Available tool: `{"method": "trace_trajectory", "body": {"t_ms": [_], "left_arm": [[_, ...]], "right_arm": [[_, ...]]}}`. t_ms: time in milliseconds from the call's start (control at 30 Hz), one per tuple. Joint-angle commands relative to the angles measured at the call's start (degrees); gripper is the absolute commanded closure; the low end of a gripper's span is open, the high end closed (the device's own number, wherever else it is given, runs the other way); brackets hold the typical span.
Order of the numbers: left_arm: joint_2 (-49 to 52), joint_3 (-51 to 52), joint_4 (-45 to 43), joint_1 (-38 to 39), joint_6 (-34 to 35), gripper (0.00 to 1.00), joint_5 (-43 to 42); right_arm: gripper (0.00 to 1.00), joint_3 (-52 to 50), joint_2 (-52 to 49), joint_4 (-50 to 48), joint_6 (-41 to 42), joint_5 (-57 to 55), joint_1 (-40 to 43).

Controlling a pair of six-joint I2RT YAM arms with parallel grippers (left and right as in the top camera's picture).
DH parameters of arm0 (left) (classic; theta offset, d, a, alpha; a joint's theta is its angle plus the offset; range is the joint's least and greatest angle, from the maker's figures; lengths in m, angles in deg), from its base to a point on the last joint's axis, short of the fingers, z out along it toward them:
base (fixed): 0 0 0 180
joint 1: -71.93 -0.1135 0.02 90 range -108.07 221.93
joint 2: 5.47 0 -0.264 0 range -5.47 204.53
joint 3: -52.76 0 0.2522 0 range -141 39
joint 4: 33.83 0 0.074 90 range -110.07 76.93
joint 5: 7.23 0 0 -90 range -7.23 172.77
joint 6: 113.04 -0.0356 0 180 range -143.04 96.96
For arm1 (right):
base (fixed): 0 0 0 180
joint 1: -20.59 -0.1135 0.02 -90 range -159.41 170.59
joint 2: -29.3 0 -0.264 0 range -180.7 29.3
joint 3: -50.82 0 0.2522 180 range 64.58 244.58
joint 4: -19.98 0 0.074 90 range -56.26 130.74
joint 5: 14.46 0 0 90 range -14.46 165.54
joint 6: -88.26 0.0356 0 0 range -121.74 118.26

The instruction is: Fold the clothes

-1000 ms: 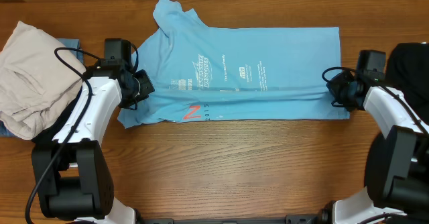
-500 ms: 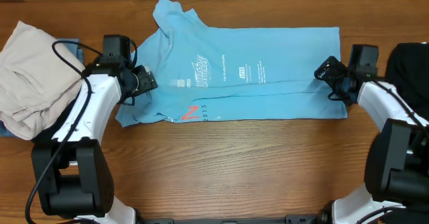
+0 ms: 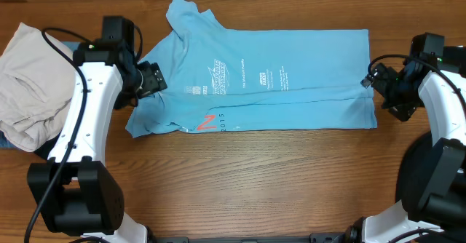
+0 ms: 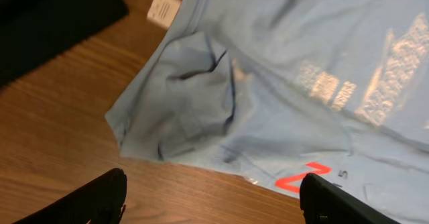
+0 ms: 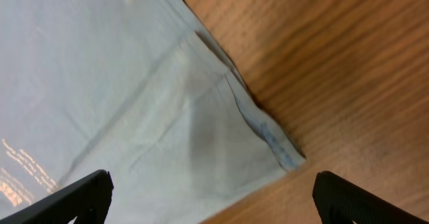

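Note:
A sky-blue T-shirt (image 3: pixel 262 79) with white lettering and a red mark (image 3: pixel 208 122) lies flat across the table, its near long edge folded up over itself. My left gripper (image 3: pixel 151 78) hovers open just off the shirt's left end, above the rumpled sleeve (image 4: pixel 194 96); its fingers hold nothing. My right gripper (image 3: pixel 384 90) stands open beside the shirt's right hem, over the near right corner (image 5: pixel 268 140), also holding nothing. An off-white garment (image 3: pixel 33 83) lies bunched at the far left. A black garment (image 3: pixel 448 65) lies at the right edge, behind my right arm.
A bit of blue cloth (image 3: pixel 6 139) shows under the off-white pile. Bare wooden table (image 3: pixel 255 177) runs along the near side of the shirt. A white label (image 4: pixel 163 7) sticks out at the shirt's collar.
Both grippers were shut on the shirt's near edge, have let it go and opened. The left arm has lifted back to the left, the right arm has drawn off to the right.

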Motion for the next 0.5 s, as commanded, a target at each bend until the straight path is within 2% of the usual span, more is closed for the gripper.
{"method": "trace_trajectory", "body": {"t_ms": [0,133,300,467], "left_arm": [[2.14,6.43,-1.03,-0.33,3.41,0.15,3.13],[6.36,11.74,-3.61,-2.38,3.34,0.15,4.42],[9.31,12.11,-5.77,-5.49,0.92,0.16,4.39],[13.60,12.11,-7.58,-5.92,-0.98,0.16,3.10]], "right_arm": [[0.01,-0.33,1.11,0.31,0.61,1.09,-0.07],[0.06,-2.40,0.74,0.39,0.59,1.05,-0.07],[0.14,-3.98,0.24,-0.66,0.57,1.07,-0.24],[0.15,-7.91,0.24,-3.26,0.57,-2.40,-0.28]]}}
